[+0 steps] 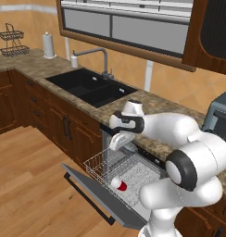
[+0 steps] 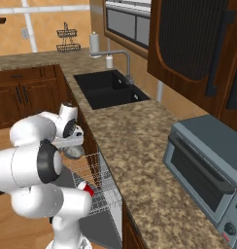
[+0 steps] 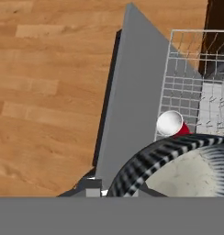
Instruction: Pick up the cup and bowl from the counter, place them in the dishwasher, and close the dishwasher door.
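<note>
The cup (image 1: 119, 185) already lies in the dishwasher rack (image 1: 105, 163). The tool (image 3: 114, 193) is clamped on the bowl (image 3: 178, 170), above the rack; placing it and shutting the door (image 3: 127, 101) remain.

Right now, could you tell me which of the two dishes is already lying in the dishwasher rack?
The red cup, lying on its side in the white wire rack; the grey bowl is in the gripper above the rack.
</note>
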Available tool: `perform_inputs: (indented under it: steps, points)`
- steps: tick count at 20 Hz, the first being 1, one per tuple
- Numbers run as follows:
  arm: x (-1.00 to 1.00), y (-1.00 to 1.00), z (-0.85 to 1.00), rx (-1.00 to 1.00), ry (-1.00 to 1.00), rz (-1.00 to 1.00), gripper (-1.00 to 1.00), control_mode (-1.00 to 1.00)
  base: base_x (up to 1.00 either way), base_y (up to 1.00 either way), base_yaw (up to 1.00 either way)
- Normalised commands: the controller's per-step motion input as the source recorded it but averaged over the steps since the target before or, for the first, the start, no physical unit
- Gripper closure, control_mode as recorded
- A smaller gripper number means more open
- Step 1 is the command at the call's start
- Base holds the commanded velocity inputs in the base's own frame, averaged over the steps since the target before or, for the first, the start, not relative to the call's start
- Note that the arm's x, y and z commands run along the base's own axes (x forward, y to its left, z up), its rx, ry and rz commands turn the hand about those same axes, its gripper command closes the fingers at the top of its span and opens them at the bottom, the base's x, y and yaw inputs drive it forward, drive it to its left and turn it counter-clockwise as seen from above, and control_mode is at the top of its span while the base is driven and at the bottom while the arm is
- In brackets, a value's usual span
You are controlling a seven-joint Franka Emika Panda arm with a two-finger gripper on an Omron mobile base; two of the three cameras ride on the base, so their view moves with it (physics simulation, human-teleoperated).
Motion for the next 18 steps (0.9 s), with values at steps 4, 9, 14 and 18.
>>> perform_inputs:
  steps: [4,9,14,18]
  points:
    - [0.29,0.79,-0.61,-0.02,0.08,-0.01,1.0,-1.0,0.0,0.0,0.0]
    - [0.64,0.33,-0.64,-0.03,0.0,0.0,1.0,-1.0,0.0,0.0,0.0]
    - [0.5,0.3,-0.81,-0.09,0.01,0.0,1.0,-1.0,0.0,0.0,0.0]
    - [0.63,0.0,-0.57,-0.07,0.15,0.0,1.0,-1.0,0.0,0.0,0.0]
